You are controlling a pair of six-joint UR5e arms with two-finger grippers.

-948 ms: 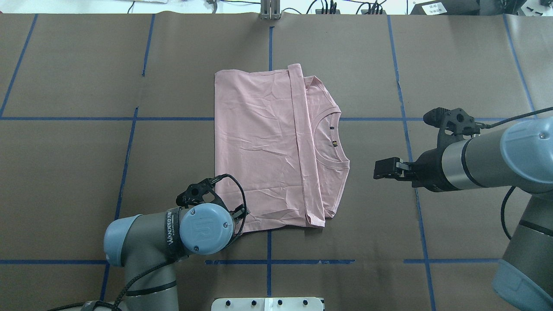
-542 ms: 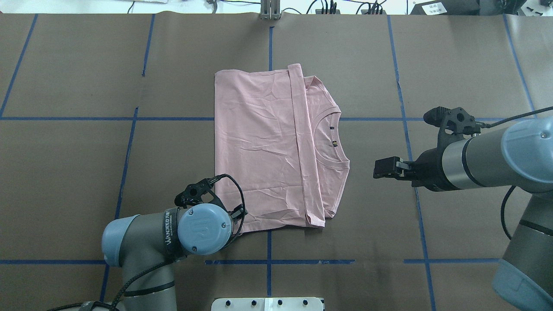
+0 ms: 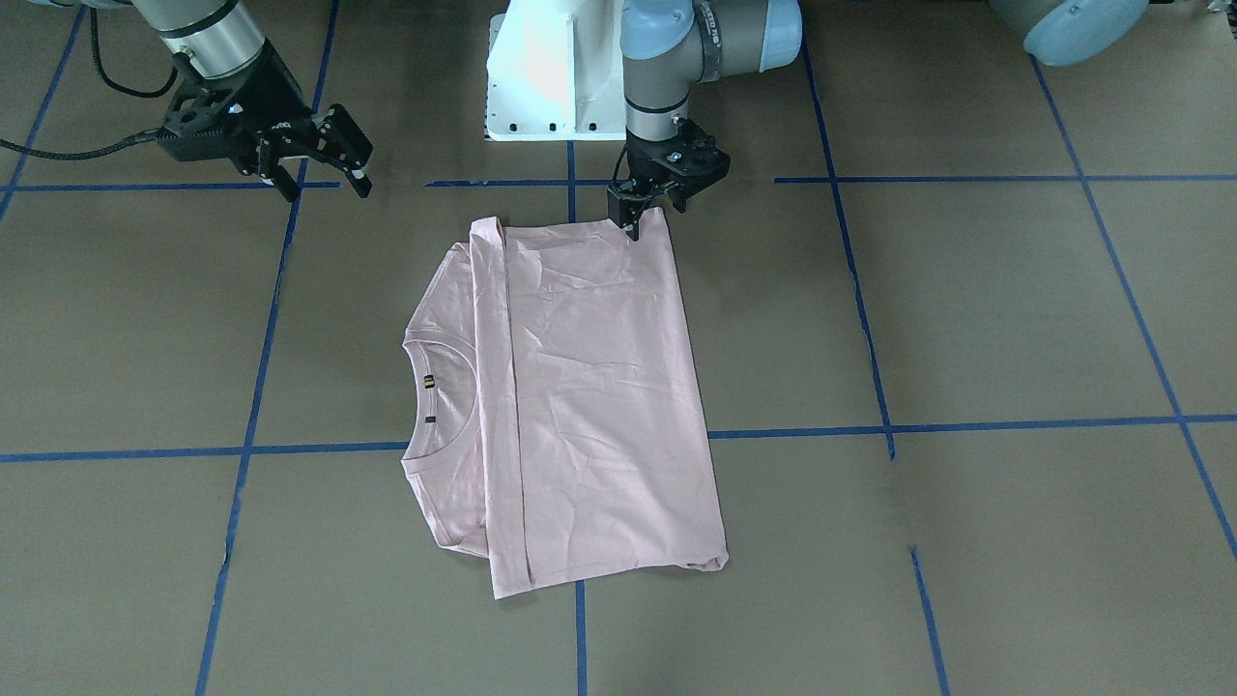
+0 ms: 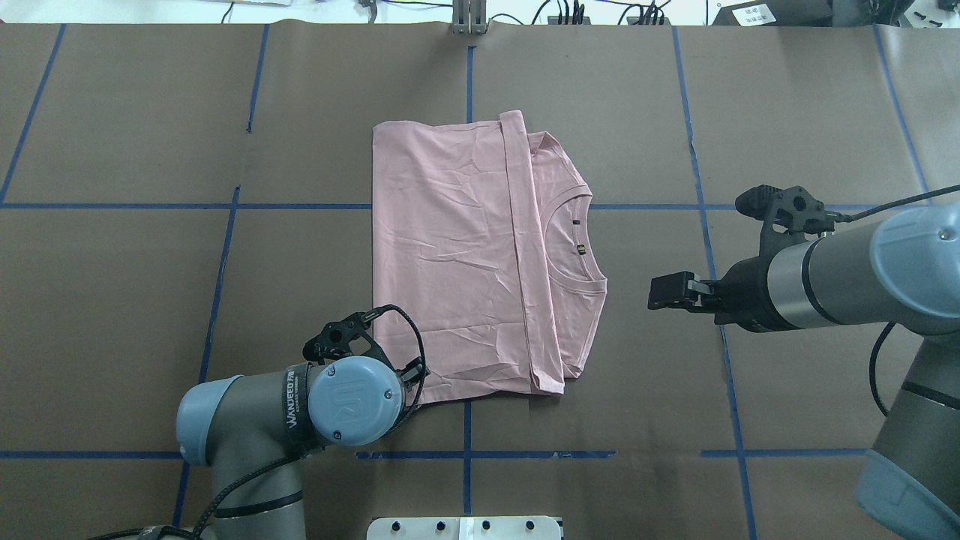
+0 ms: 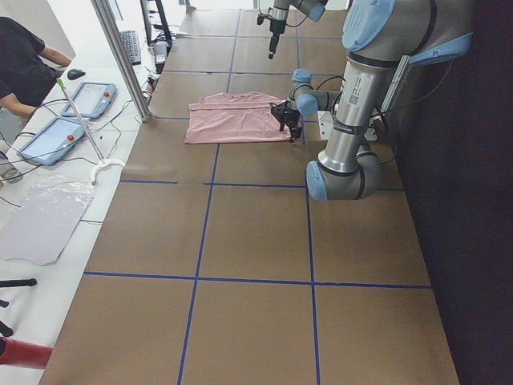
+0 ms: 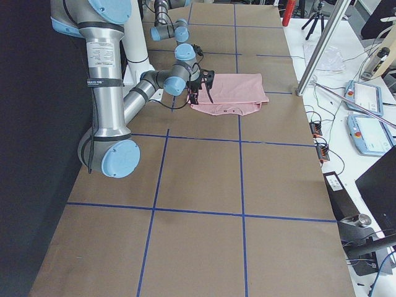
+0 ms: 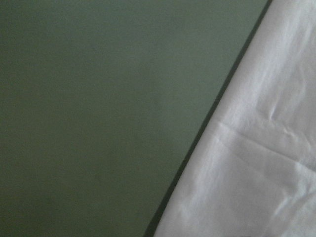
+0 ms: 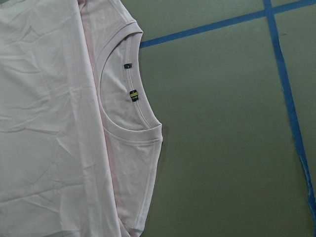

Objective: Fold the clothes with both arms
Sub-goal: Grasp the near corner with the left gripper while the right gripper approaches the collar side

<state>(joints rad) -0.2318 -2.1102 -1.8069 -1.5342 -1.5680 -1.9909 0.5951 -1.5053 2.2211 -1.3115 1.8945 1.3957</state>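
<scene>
As the left pincer (image 3: 652, 211), its jaws open, sat at the T-shirt's (image 3: 599, 387) corner, the right pincer (image 3: 327, 186) gaped empty. Pinching one layer alone could have spoiled the fold.

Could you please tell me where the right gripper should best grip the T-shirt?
Likely its near, collar-side corner, from the robot's right: the T-shirt lies flat, so only an edge can be pinched, and the left gripper is at the other near corner.

The T-shirt (image 4: 450, 255) is soft matt cloth, lightly creased. Dull brown paper (image 4: 150, 300) covers the bench (image 4: 810, 112), with blue tape (image 4: 150, 205). The arms (image 4: 247, 409) are satin grey metal with smooth plastic caps (image 4: 354, 401).
</scene>
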